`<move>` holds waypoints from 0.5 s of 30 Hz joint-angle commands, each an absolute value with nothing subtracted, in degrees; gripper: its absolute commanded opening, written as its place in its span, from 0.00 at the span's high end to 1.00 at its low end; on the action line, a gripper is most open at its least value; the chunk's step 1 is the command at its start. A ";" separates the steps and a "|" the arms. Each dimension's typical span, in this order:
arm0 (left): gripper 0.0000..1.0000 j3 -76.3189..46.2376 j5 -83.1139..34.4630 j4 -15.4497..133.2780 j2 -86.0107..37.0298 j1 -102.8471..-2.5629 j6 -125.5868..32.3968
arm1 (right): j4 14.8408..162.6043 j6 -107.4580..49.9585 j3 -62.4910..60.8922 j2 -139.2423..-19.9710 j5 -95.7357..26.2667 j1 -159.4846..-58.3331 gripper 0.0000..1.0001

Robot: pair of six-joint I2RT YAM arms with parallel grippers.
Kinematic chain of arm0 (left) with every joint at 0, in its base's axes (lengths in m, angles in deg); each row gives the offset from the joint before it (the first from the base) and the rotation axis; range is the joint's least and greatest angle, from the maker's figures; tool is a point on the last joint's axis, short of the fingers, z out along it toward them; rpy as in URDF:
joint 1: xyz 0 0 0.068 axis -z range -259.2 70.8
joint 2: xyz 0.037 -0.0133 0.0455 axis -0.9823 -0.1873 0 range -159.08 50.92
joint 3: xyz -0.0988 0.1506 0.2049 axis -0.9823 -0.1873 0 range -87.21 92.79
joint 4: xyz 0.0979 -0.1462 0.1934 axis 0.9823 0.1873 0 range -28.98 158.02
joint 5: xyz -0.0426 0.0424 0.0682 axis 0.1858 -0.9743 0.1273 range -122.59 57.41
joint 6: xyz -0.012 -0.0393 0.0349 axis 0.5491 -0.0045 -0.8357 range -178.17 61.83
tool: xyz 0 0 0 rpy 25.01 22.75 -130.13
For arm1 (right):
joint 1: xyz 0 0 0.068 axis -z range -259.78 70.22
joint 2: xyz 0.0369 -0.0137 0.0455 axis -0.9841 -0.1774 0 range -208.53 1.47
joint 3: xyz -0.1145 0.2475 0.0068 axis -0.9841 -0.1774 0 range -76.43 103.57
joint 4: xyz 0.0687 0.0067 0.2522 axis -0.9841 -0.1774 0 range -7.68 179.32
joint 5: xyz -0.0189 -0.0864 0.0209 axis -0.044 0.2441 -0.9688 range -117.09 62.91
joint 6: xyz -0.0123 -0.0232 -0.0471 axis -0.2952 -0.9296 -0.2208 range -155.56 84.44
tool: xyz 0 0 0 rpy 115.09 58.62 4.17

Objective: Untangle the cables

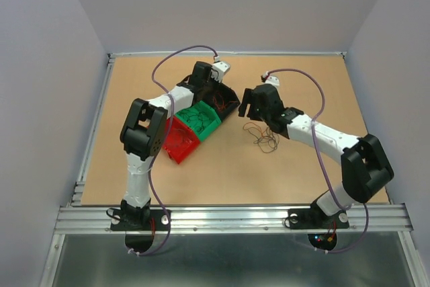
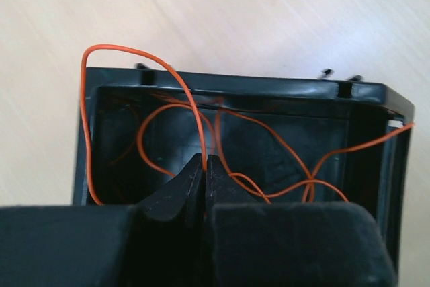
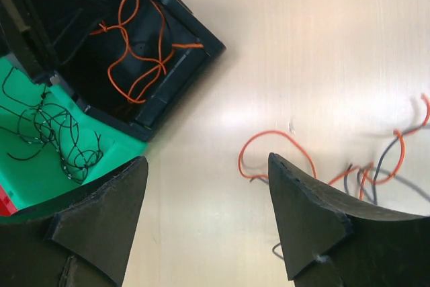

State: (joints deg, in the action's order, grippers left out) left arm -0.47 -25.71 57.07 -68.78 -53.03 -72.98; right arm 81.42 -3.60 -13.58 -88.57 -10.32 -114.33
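Observation:
The loose cables [image 1: 263,137] lie as a small clump of orange and dark wires on the table, right of the bins; in the right wrist view they [image 3: 376,169] sit around and beyond my right-hand finger. My right gripper [image 1: 249,107] [image 3: 207,162] is open and empty above bare table between the bins and the clump. My left gripper [image 1: 215,94] [image 2: 205,160] is down in the black bin [image 2: 235,89], shut on a thin orange wire [image 2: 191,109] that loops up over the bin's rim. More orange wires [image 3: 131,38] lie in that black bin [image 3: 201,48].
Three bins stand in a diagonal row: black [image 1: 232,104], green [image 1: 208,124] with dark wires [image 3: 57,132], and red [image 1: 181,149] nearest the left arm. Purple arm cables arch over both arms. A metal rail runs along the near edge.

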 commanded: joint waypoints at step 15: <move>1.00 -0.46 -35.75 73.50 -62.90 -43.87 -86.73 | 93.89 5.75 -27.21 -75.00 -5.56 -114.41 0.22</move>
